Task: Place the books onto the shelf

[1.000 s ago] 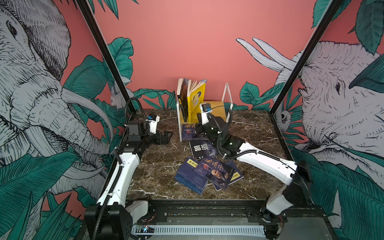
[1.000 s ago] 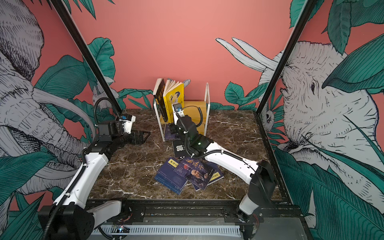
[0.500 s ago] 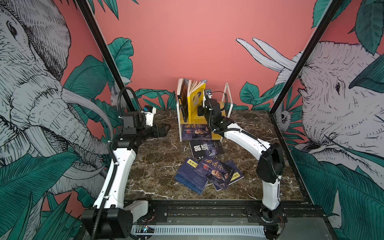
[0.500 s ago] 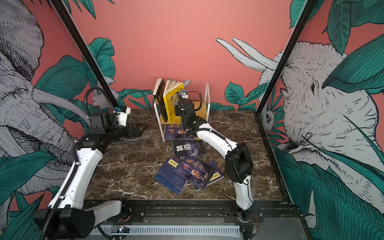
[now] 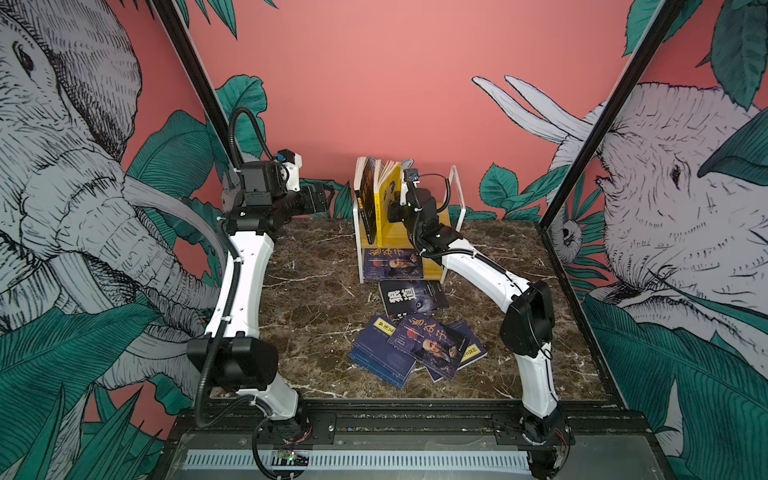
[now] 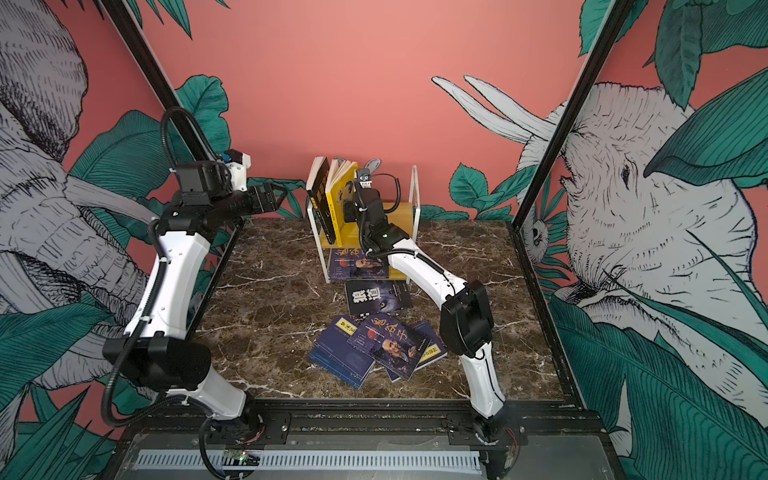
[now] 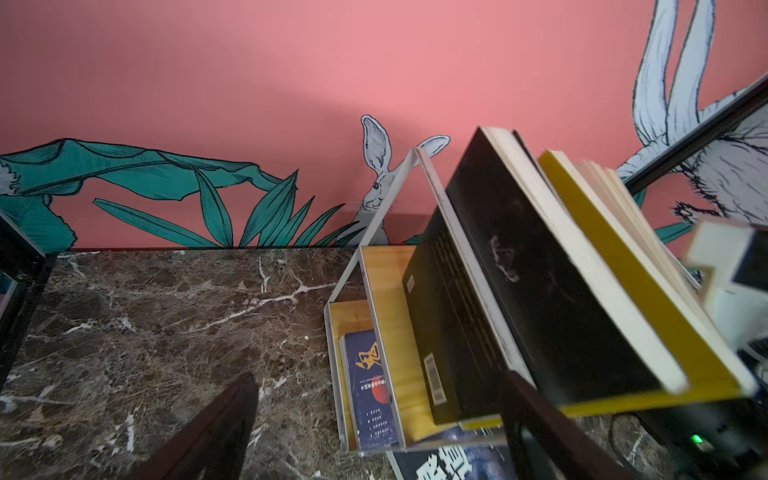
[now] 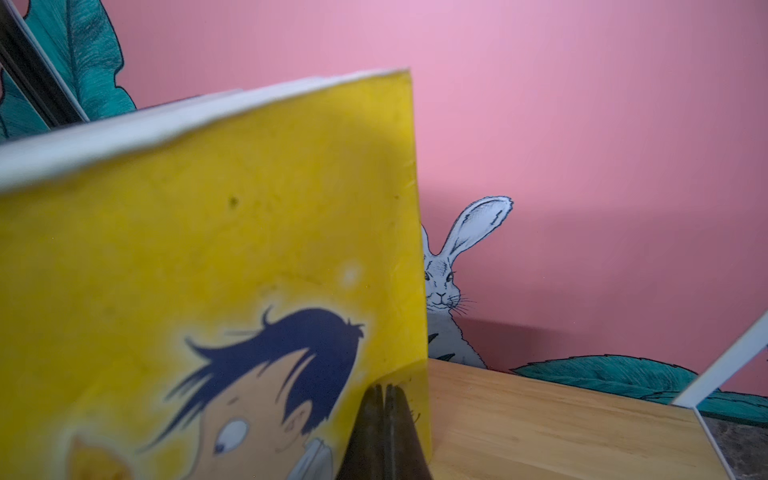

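Note:
The shelf (image 5: 456, 189) stands at the back middle of the marble table. On its top board a black book (image 5: 367, 195) and the yellow book (image 5: 383, 205) stand leaning left. My right gripper (image 5: 394, 212) is shut with nothing between its fingers, its tips (image 8: 384, 390) against the yellow cover (image 8: 208, 249) just above the board (image 8: 540, 415). A navy book (image 5: 392, 266) lies on the lower tier. A black book (image 5: 411, 297) and several navy books (image 5: 415, 349) lie on the table. My left gripper (image 5: 322, 199) hangs open, left of the shelf (image 7: 376, 291), empty.
Black corner posts (image 5: 195, 83) and painted walls close in the table on three sides. The right half of the shelf's top board (image 6: 401, 214) is bare. Marble table (image 5: 316, 270) lies between the left arm and the shelf.
My right arm reached from in front of the shelf up to its top tier, against the yellow book. The left gripper rose and moved towards the back wall.

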Robot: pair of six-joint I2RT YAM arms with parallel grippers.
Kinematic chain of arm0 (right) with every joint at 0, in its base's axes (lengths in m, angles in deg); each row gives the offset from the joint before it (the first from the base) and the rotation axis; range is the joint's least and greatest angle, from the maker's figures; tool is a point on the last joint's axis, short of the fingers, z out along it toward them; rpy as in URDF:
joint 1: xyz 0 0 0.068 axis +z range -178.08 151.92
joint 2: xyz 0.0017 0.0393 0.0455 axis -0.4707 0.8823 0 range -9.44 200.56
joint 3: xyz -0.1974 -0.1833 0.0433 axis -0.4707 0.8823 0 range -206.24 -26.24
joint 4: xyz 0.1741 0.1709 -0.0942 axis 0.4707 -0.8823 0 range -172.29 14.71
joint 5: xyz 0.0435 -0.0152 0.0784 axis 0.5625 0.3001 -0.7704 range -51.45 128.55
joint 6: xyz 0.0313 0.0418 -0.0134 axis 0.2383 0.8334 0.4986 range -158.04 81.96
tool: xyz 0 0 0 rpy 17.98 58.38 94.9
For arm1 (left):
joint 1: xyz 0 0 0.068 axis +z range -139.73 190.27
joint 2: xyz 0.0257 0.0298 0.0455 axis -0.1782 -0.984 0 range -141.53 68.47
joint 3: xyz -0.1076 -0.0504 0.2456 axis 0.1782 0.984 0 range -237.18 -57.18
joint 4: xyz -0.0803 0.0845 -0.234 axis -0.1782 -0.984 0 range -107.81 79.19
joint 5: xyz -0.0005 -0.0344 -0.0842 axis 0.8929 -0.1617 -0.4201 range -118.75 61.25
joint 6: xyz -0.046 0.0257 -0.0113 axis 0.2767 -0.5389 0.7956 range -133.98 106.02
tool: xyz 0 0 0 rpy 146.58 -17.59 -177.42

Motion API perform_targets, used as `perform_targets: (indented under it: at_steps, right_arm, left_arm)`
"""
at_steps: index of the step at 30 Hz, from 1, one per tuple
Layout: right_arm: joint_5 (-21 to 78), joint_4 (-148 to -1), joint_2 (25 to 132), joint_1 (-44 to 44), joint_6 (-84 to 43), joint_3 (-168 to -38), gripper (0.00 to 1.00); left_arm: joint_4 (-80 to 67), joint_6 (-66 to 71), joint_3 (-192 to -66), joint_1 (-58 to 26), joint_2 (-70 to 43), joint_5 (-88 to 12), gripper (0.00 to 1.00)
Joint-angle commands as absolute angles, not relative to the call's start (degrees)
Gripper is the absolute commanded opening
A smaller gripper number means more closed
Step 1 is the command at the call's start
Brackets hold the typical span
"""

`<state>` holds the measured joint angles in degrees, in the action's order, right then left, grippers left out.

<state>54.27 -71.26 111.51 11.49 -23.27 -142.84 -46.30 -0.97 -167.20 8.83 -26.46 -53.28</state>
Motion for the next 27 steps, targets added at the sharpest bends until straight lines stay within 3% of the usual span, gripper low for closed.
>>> perform_targets:
  at_steps: [1, 12, 27]
  right_arm:
    - [51.3, -69.7, 114.0, 11.2, -23.8, -146.4, 0.0]
    - [47.8, -72.6, 120.2, 11.5, -22.5, -155.7, 0.0]
    - [45.9, -77.1, 123.5, 12.3, -25.8, -164.2, 0.0]
  left_arm:
    - [-48.2, 0.2, -171.7, 7.2, -27.9, -52.9, 0.91]
    - [-47.5, 2.0, -175.4, 4.7, -32.8, -53.8, 0.92]
    - [-44.6, 5.8, -168.3, -0.5, -29.0, -56.0, 0.92]
